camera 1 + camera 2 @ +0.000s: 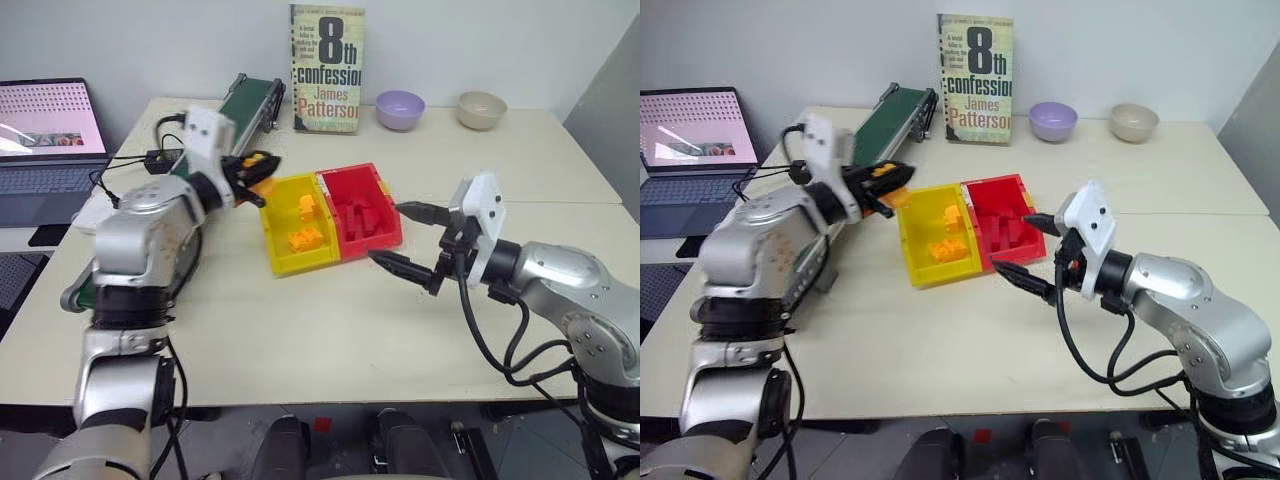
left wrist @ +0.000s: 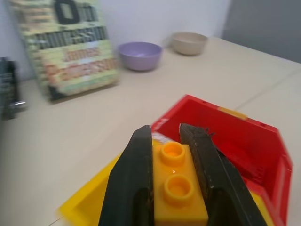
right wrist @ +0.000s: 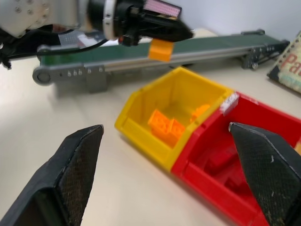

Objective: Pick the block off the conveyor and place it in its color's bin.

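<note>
My left gripper (image 1: 262, 178) is shut on the yellow-orange block (image 2: 176, 188), which I carry in the air between the dark green conveyor (image 1: 890, 115) and the yellow bin (image 1: 283, 258). The block (image 3: 161, 48) hangs near the bin's far left corner, above its rim. Other orange bricks lie inside the yellow bin. Its red twin (image 1: 385, 215) holds dark red bricks. My right gripper (image 1: 390, 233) is open and holds nothing. It hovers just right of the red bin's front, pointing toward the bins.
A paperback book (image 1: 326, 70) stands at the table's back, with a purple bowl (image 1: 400, 108) and a beige bowl (image 1: 482, 108) to its right. A laptop (image 1: 45, 150) and cables (image 1: 135, 160) sit to the left of the conveyor.
</note>
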Available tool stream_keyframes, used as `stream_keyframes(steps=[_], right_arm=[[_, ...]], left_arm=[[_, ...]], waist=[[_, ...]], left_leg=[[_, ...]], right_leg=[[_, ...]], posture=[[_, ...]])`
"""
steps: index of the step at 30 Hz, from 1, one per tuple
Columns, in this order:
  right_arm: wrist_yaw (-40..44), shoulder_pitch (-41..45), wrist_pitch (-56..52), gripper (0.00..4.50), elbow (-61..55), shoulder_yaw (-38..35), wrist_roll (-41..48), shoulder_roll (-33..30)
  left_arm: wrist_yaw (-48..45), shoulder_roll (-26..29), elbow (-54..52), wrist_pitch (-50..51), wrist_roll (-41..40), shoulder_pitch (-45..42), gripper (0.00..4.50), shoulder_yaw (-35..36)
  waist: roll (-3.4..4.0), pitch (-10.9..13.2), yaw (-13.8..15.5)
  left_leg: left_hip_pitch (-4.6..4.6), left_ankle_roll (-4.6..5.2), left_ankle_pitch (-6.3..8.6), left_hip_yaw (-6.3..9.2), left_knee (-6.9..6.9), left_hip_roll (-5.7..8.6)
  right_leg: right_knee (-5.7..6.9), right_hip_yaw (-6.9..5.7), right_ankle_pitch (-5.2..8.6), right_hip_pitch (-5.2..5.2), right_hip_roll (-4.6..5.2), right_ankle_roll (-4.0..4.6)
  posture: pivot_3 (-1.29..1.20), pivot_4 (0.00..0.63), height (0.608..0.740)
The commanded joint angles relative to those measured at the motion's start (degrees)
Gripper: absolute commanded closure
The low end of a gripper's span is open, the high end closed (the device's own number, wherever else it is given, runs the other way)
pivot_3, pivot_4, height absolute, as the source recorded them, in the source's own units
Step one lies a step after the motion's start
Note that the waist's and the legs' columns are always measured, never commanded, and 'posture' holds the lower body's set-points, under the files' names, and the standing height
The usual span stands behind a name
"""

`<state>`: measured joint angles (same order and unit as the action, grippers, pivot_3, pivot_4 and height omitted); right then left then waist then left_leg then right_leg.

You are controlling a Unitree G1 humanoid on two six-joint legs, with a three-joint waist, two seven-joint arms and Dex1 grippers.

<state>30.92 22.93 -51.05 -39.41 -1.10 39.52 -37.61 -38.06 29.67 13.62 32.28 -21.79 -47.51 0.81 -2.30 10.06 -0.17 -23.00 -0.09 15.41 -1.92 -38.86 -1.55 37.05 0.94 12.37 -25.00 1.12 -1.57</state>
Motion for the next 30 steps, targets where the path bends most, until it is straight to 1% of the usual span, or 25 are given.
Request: stream_keyframes(steps=[1,2,3,5,8,9,11,13,16,19,20,23,25,28,30], right_arm=[[-1.7,-0.8,-1.2,0.0,-3.8,-2.2,0.8,-1.1],[-2.0,-1.2,-1.5,0.0,-4.2,-2.6,1.1,-1.2],[-2.3,-1.6,-1.8,0.0,-4.7,-2.9,1.2,-1.3],[-2.8,-2.1,-2.2,0.0,-5.4,-3.5,1.5,-1.6],[-3.5,-2.7,-2.8,0.0,-6.0,-4.3,1.9,-1.8],[-3.6,-2.8,-2.9,0.0,-6.1,-4.4,2.0,-1.8],[-3.8,-2.8,-3.0,0.0,-6.1,-4.6,2.3,-1.9],[-3.6,-2.5,-2.9,0.0,-5.7,-4.6,2.4,-2.1],[-2.6,-2.0,-2.3,0.0,-4.7,-4.4,2.3,-2.9],[-0.2,-0.6,-1.2,0.0,-2.4,-4.3,2.0,-4.5],[0.2,-0.5,-1.0,0.0,-2.0,-4.3,2.0,-4.7],[5.0,2.1,2.3,0.0,4.1,-3.5,-0.3,-7.4],[6.9,2.8,4.2,0.0,6.5,-3.2,-1.4,-8.3],[10.9,4.8,9.2,0.0,14.3,-1.0,-5.3,-9.2],[12.9,5.3,11.5,0.0,17.3,-0.2,-6.9,-9.3]], left_arm=[[-3.4,-0.9,5.0,-5.4,2.6,-1.7,3.61,-1.5],[-3.6,-1.1,6.0,-6.1,3.1,-1.9,3.26,-1.6],[-3.7,-1.1,6.8,-6.7,3.6,-2.0,3.21,-1.7],[-4.5,-1.2,7.7,-7.4,3.9,-2.2,2.89,-1.7],[-5.0,-1.4,8.5,-8.0,4.4,-2.5,2.04,-1.5],[-5.1,-1.4,8.6,-8.2,4.5,-2.5,1.91,-1.5],[-5.1,-1.5,8.6,-8.2,4.7,-2.7,1.41,-1.3],[-5.2,-1.0,7.8,-7.4,4.3,-2.9,1.04,-0.6],[-6.3,1.2,5.6,-5.8,3.7,-2.3,0.56,0.4],[-8.8,5.9,1.4,-2.8,3.4,-0.3,0.01,1.1],[-9.1,6.6,0.6,-2.2,3.4,0.0,0.01,1.1],[-17.1,15.9,-7.6,0.5,2.2,5.8,0.01,1.2],[-19.0,18.5,-10.6,1.9,1.4,7.8,0.01,1.6],[-24.3,24.9,-16.8,5.3,-2.0,13.9,0.01,4.3],[-25.4,26.8,-19.7,6.1,-3.0,16.4,0.01,5.1]], waist=[[0.0,0.0,-0.6],[0.0,0.0,-0.8],[0.0,0.0,-0.9],[0.0,0.0,-0.9],[0.0,0.0,-0.9],[0.0,0.0,-0.9],[0.0,0.0,-0.9],[0.0,0.0,-0.9],[0.0,0.0,-0.9],[0.0,0.0,-1.2],[0.0,0.0,-1.3],[0.01,0.0,-1.6],[0.04,0.0,-1.8],[0.04,0.0,-1.5],[0.04,0.0,-1.4]], left_leg=[[0.0,0.0,0.0,-0.05,0.0,-0.01],[0.0,0.0,0.0,-0.06,0.0,-0.03],[-0.01,0.0,0.0,-0.02,0.0,-0.05],[0.0,0.0,0.0,0.09,0.02,-0.07],[-0.01,0.0,0.0,0.11,0.02,-0.1],[-0.01,0.0,0.0,0.11,0.01,-0.11],[-0.01,0.0,0.0,0.09,0.01,-0.13],[-0.01,0.0,0.0,0.07,0.0,-0.12],[-0.02,0.0,0.0,0.05,-0.01,-0.12],[-0.03,0.0,0.0,0.03,-0.01,-0.12],[-0.03,0.0,0.0,0.04,0.0,-0.12],[0.0,0.0,0.0,0.1,0.02,-0.14],[0.04,0.0,0.0,-0.04,0.07,-0.17],[0.02,0.0,0.0,0.02,0.06,-0.21],[0.02,0.0,0.0,0.02,0.06,-0.21]], right_leg=[[0.0,0.05,0.0,-0.02,-0.05,0.0],[0.01,0.05,0.0,-0.05,-0.08,0.0],[0.02,0.04,0.0,-0.06,-0.12,0.0],[0.04,-0.05,0.01,-0.05,-0.21,0.01],[0.06,-0.05,0.01,-0.06,-0.28,0.01],[0.05,-0.04,0.01,-0.05,-0.28,0.01],[0.04,-0.01,0.01,-0.04,-0.22,0.01],[0.04,0.0,0.02,-0.04,-0.16,0.01],[0.02,0.03,0.02,-0.03,-0.08,-0.01],[0.02,0.02,0.02,-0.05,-0.09,-0.01],[0.02,0.02,0.02,-0.06,-0.1,-0.01],[0.04,-0.05,0.02,-0.04,-0.1,0.0],[0.07,0.09,0.03,-0.08,-0.11,0.02],[0.03,0.02,0.06,-0.08,-0.1,0.05],[0.02,0.03,0.08,-0.07,-0.09,0.05]], posture=[[0.0,0.15,0.74],[0.0,0.15,0.74],[0.0,0.15,0.74],[0.0,0.15,0.74],[0.0,0.15,0.74],[0.0,0.15,0.74],[0.0,0.15,0.74],[0.0,0.15,0.74],[0.0,0.15,0.74],[0.0,0.15,0.74],[0.0,0.15,0.74],[0.0,0.15,0.74],[0.0,0.15,0.74],[0.0,0.15,0.74],[0.0,0.15,0.74]])
